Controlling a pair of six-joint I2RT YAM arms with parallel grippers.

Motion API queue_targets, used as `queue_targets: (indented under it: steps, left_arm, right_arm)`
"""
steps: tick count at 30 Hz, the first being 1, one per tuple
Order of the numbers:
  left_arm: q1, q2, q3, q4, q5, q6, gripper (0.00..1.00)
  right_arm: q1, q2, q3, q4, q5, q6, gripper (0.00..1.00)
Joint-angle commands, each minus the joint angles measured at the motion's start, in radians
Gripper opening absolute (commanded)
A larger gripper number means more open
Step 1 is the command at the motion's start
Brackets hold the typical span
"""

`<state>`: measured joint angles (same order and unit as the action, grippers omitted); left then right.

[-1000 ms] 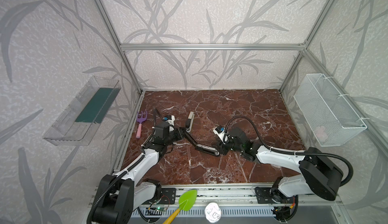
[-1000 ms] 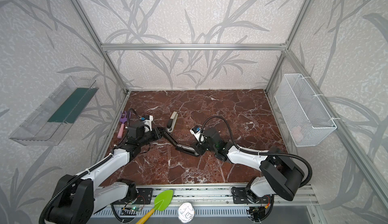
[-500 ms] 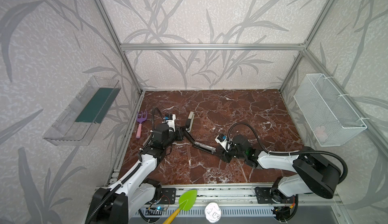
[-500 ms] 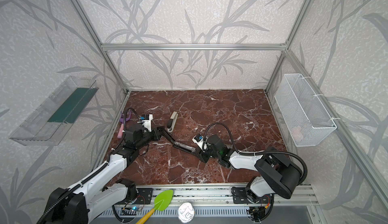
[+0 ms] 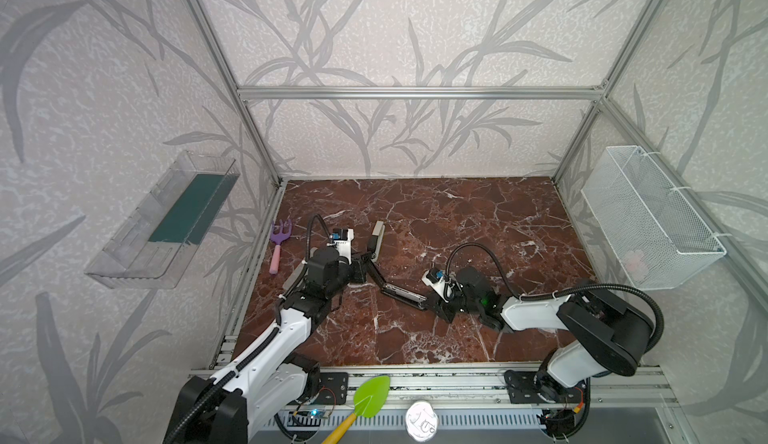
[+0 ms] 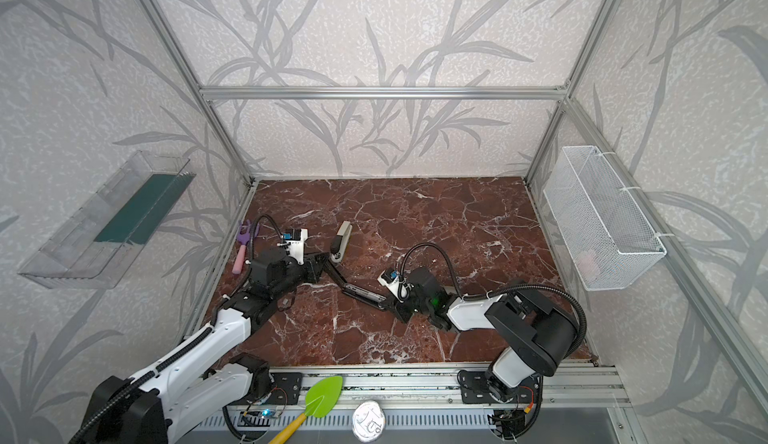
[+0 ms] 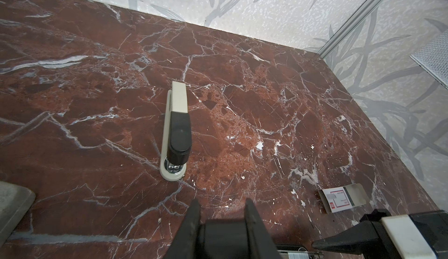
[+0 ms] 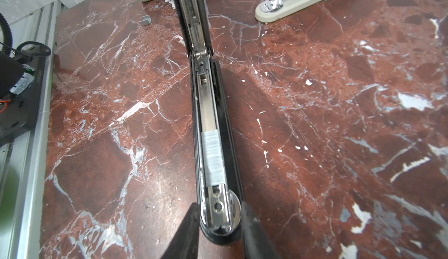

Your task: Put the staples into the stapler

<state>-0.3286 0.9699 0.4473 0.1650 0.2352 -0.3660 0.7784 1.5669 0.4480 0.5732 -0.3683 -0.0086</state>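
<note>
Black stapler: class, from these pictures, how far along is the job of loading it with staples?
Done: a strip of staples lies in the metal rail of the open black stapler. In hand: the left gripper holds the lid raised, while the right gripper clamps the rounded front end. Left: closing the lid. The white staple box lies apart on the table.
</note>
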Motion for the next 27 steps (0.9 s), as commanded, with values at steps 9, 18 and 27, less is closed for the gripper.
queue_targets:
  steps: [9,18,27]
  left_arm:
    - [-0.057,-0.049,-0.024,0.041,-0.034,0.028,0.22]
    - [-0.154,-0.117,-0.034,0.011,-0.09,0.084,0.22]
    - [-0.336,-0.131,-0.013,-0.067,-0.175,0.132,0.22]
  right_arm:
    - [0.014,0.042,0.049,0.006,0.011,-0.021,0.2]
    - [0.046,0.035,0.044,-0.012,0.116,-0.06,0.03]
    - [0.058,0.036,0.046,0.03,0.194,-0.056,0.0]
